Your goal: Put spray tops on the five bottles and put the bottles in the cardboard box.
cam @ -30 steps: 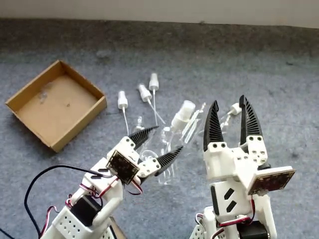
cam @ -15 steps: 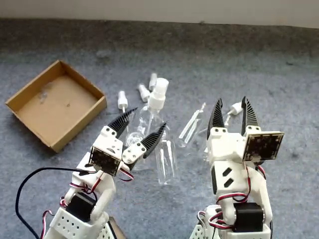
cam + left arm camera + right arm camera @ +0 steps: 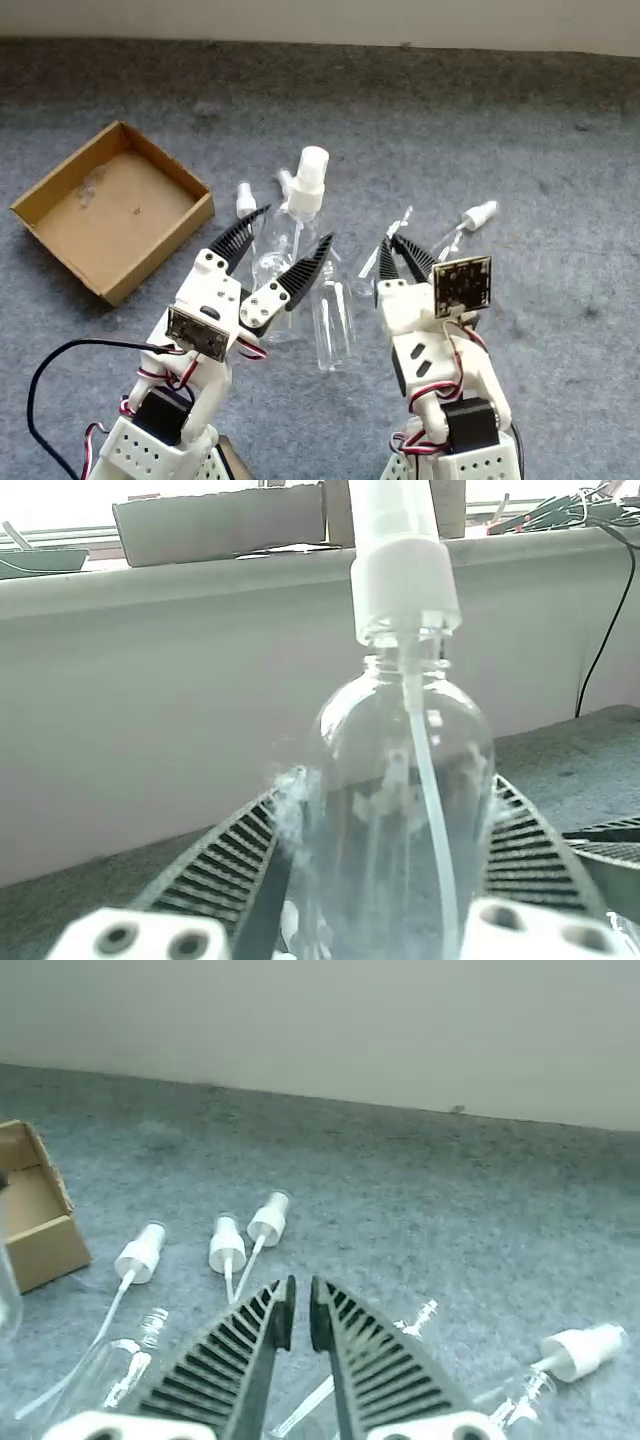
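My left gripper (image 3: 278, 250) is shut on a clear bottle (image 3: 288, 235) that stands upright above the carpet with a white spray top (image 3: 309, 170) on its neck. The left wrist view shows the same bottle (image 3: 400, 810) between the ribbed fingers (image 3: 220, 870), its spray top (image 3: 400, 560) and dip tube in place. My right gripper (image 3: 398, 252) is shut and holds nothing, low over the loose bottles. The open cardboard box (image 3: 110, 210) sits at the far left. Three loose spray tops (image 3: 227, 1250) lie beyond the left gripper.
A bare clear bottle (image 3: 332, 320) lies between the arms. Another bottle with a loose white top beside it lies at the right, and one more clear bottle (image 3: 395, 235) is near the right gripper. Grey carpet stretches free at the back and right.
The left gripper has lifted the capped bottle upright and carried it left. The right gripper has shut and dropped lower, away from that bottle.
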### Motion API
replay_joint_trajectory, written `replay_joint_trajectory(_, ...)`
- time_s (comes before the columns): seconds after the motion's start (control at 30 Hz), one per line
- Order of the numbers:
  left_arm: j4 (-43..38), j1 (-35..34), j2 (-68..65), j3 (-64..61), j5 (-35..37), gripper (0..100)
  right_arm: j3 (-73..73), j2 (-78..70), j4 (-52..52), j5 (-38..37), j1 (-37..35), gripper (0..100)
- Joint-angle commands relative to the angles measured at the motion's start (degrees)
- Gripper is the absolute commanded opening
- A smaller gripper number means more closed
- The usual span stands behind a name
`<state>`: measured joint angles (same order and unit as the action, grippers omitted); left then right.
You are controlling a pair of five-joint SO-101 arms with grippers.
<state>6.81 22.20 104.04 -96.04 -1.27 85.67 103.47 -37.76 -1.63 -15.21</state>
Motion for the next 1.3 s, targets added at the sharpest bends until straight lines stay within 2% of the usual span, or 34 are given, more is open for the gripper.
replay_joint_trajectory(0.0, -4.0, -0.7, 0.5, -1.0, 0.0, 20, -0.4, 2.1, 0.2, 0.3, -3.4, 0.5)
replay_joint_trajectory(0.27, -9.7, -0.7, 0.5, -1.0, -0.3, 20, 3.6, 1.7, 0.2, 0.2, -8.6, 0.5)
replay_joint_trajectory(0.8, -9.8, -0.7, 0.5, -1.0, 0.0, 20, 5.9, 1.7, 0.3, 0.4, -24.7, 0.5)
replay_joint_trajectory(0.9, -10.8, -3.3, 0.5, -1.0, 0.0, 20, 5.8, 1.7, 0.7, 0.4, -26.5, 0.5)
replay_joint_trajectory(1.03, -14.4, -7.5, 0.5, -1.0, 0.1, 20, 6.3, 1.7, 9.2, 0.4, -27.8, 0.5)
replay_joint_trajectory(1.17, -14.3, -7.4, 0.4, -1.0, 0.1, 20, 8.8, 1.7, 13.7, 0.4, -30.8, 0.5)
replay_joint_trajectory(1.27, -14.3, -7.4, 0.4, -1.0, 0.1, 20, 11.6, 1.7, 16.9, 0.4, -35.9, 0.5)
